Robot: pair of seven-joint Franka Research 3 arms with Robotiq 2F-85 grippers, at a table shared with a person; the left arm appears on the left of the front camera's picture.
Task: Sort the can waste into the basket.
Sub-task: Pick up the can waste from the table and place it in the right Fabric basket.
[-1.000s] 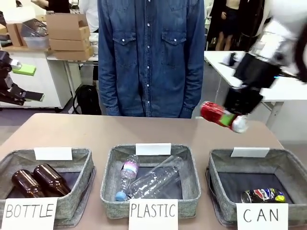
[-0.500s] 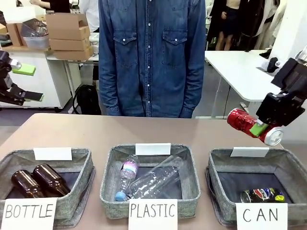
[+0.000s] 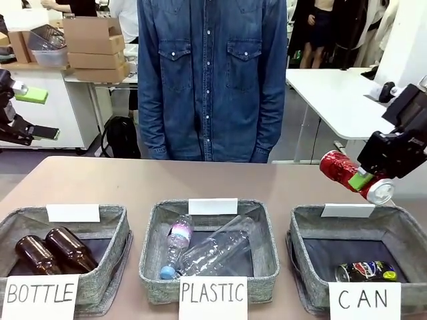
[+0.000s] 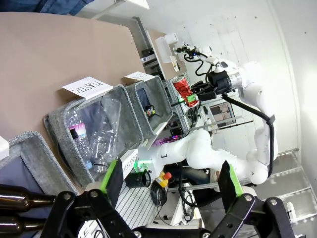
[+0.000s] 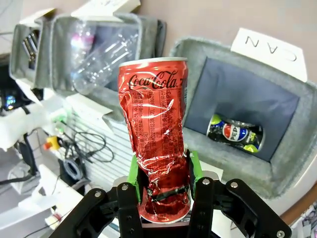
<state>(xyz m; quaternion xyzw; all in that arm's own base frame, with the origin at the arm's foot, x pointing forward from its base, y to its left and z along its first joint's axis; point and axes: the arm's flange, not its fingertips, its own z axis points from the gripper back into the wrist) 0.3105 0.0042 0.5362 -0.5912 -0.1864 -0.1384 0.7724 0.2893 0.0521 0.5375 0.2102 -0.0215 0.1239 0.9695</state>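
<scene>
A crumpled red can (image 3: 343, 172) hangs tilted above the back edge of the grey basket (image 3: 303, 223) signed "CAN". My right gripper (image 3: 365, 179) is shut on it, its green pads pressed against the can's dented lower half (image 5: 153, 114). In the right wrist view the basket (image 5: 198, 54) lies below the right gripper (image 5: 163, 171), with a black can (image 5: 234, 133) on its floor. That black can (image 3: 365, 271) lies near the basket's front. My left gripper (image 3: 37, 115) is raised at the far left, open and empty; its fingers (image 4: 111, 173) stand wide apart.
A basket signed "PLASTIC" (image 3: 150, 233) in the middle holds clear bottles (image 3: 210, 253). The "BOTTLE" basket (image 3: 117, 223) at left holds two brown bottles (image 3: 57, 250). A person in a denim shirt (image 3: 210, 73) stands at the far side. Bare tabletop (image 3: 133, 183) lies behind the baskets.
My right gripper has carried the red can to the right, above the back edge of the CAN basket. The left arm has stayed still.
</scene>
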